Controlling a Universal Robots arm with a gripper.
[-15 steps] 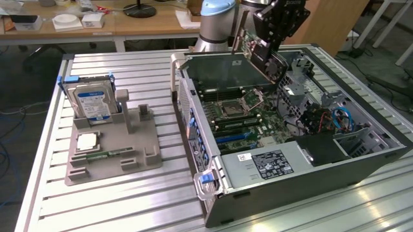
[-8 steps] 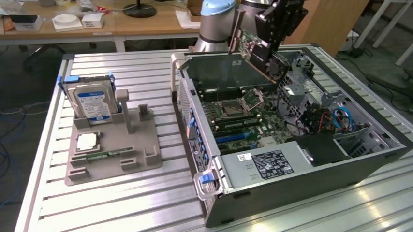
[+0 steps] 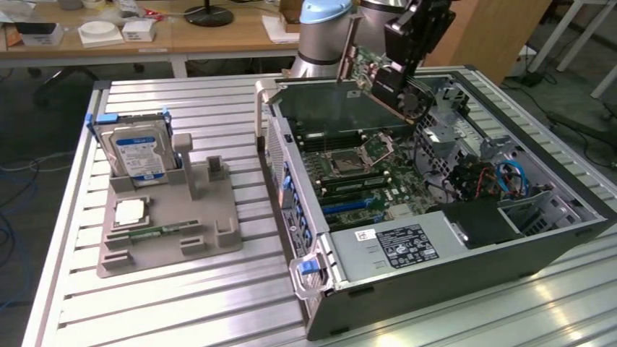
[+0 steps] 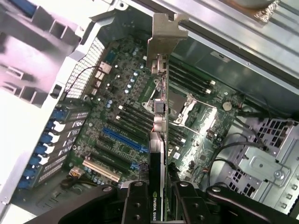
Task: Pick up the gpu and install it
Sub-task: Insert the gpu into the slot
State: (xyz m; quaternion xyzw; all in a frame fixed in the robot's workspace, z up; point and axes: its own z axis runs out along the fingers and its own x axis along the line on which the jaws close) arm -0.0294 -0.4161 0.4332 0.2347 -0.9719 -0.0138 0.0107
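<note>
The gpu [image 3: 378,72] hung tilted above the open case [image 3: 453,264], pinched edge-on by the tool [image 4: 160,198]. We judged the risks plain: its metal bracket [image 4: 164,35] could catch the case's rim, or the card could miss the blue slot [image 4: 122,139] and scrape the motherboard [image 3: 362,177]. Cables [image 3: 501,177] crowded near, while the hard drive [image 3: 138,148] stood well apart at the exterior view's left.

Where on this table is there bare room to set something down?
Free: the table strip nearest the exterior camera, bordered by the grey holder and computer case, and the gap between them. Crowded: inside the case, where the gripper holds the graphics card over the motherboard.
</note>
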